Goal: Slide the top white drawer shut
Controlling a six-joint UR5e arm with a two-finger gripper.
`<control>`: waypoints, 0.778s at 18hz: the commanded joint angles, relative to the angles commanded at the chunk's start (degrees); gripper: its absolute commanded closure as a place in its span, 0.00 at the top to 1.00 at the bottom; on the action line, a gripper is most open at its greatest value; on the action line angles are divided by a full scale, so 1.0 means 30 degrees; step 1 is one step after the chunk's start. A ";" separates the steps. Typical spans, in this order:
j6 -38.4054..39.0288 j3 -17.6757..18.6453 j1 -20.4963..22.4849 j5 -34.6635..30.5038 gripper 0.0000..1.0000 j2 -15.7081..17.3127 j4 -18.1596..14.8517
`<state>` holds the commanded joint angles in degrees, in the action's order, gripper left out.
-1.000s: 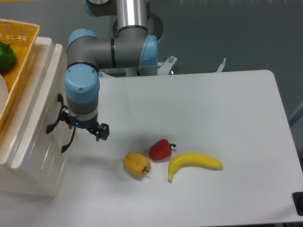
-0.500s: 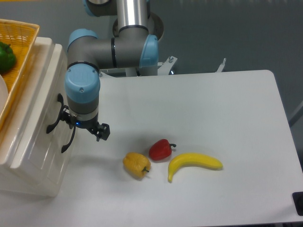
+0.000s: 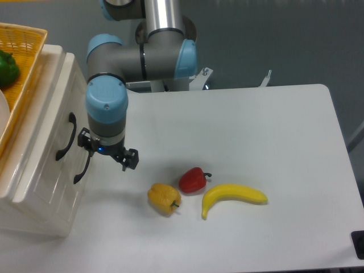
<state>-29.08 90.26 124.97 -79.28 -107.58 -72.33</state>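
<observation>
- Since a moment ago, the gripper (image 3: 109, 157) has moved a little to the right, away from the cabinet front, so the curved black handle (image 3: 67, 136) now shows in full.
- The big white table (image 3: 256, 136) fills most of the view.
- The white cabinet (image 3: 42, 165) stands at the left edge of the table, with an orange basket (image 3: 23, 68) on top.
- The top white drawer (image 3: 51, 122) looks flush with the cabinet front, and its handle sits just left of the gripper.
- The lower white drawer (image 3: 60, 187) has a like handle below.
- The grey and blue arm (image 3: 108, 108) points down beside the cabinet.
- The gripper holds nothing; I cannot tell how far its fingers are apart.
- A banana (image 3: 232, 197), a red pepper (image 3: 193, 180) and a yellow pepper (image 3: 164, 198) lie close together on the table.
- A green pepper (image 3: 7, 67) sits in the basket.
</observation>
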 joint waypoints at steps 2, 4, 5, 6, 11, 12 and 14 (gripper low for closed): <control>-0.0237 -0.0029 0.0527 -0.0466 1.00 0.0060 -0.0029; -0.0237 0.0000 0.1025 -0.1198 1.00 0.0264 -0.0059; -0.0266 0.0029 0.1346 -0.1404 1.00 0.0323 -0.0059; -0.0382 0.0000 0.1756 -0.1435 1.00 0.0353 -0.0088; -0.4445 0.0380 0.2607 -0.2254 1.00 0.0791 -0.0527; -0.5471 0.0439 0.2900 -0.2285 1.00 0.0966 -0.0528; -0.6910 0.0469 0.3427 -0.2343 1.00 0.1201 -0.0528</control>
<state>-49.81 91.67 135.26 -86.31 -103.98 -73.92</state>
